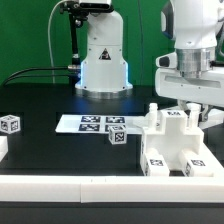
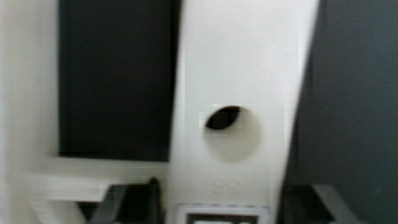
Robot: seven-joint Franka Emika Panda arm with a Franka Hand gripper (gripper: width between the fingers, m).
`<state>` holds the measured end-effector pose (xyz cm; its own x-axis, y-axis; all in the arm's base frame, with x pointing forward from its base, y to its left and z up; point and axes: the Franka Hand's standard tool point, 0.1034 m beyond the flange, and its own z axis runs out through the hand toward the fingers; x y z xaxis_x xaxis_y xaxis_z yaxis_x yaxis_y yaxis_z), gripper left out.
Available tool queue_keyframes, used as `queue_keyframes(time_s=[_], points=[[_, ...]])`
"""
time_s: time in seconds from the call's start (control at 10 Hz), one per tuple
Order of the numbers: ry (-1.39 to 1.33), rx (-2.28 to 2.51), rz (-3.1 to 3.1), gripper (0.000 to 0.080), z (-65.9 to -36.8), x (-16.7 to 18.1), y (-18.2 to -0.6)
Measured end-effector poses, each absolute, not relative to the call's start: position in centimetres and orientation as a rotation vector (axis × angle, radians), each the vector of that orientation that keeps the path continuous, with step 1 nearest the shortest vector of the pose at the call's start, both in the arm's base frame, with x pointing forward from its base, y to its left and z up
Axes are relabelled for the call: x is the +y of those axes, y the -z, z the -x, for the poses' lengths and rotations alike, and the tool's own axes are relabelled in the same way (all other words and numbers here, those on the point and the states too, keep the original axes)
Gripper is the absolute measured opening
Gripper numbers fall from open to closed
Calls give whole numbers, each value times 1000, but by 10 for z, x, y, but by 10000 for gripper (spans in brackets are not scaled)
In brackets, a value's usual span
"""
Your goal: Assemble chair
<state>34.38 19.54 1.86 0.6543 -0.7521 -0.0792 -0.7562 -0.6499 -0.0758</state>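
The chair (image 1: pixel 172 148) is a cluster of chunky white blocks with square tags, standing at the front of the exterior view's right. My gripper (image 1: pixel 188 108) is lowered straight down to table level. In the wrist view a long white slab (image 2: pixel 240 90) with a dark oval hole (image 2: pixel 222 117) runs between my fingers, and a tag (image 2: pixel 228 214) shows at its near end. My gripper (image 2: pixel 228 200) has one dark finger (image 2: pixel 128 200) against each long edge of the slab, with no gap visible. How the slab joins the rest of the chair is hidden.
The marker board (image 1: pixel 93 123) lies flat mid-table. A small tagged block (image 1: pixel 117 137) sits at its front edge, and a tagged cube (image 1: pixel 10 124) stands at the far left. The white domed robot base (image 1: pixel 103 60) is at the back. A white rail (image 1: pixel 80 185) borders the front.
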Motion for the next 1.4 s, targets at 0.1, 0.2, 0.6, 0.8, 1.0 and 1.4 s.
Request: queue_keyframes(time_s=[0.1, 0.2, 0.6, 0.8, 1.0, 1.4], points=[[-62, 1264, 2764, 279, -344, 195, -19], [-62, 1264, 2764, 279, -344, 195, -19], [-74, 1308, 2742, 279, -343, 199, -20], [-105, 1480, 2637, 281, -343, 209, -37], [-130, 1652, 2538, 281, -340, 210, -34], [-132, 1886, 2255, 281, -362, 152, -88]])
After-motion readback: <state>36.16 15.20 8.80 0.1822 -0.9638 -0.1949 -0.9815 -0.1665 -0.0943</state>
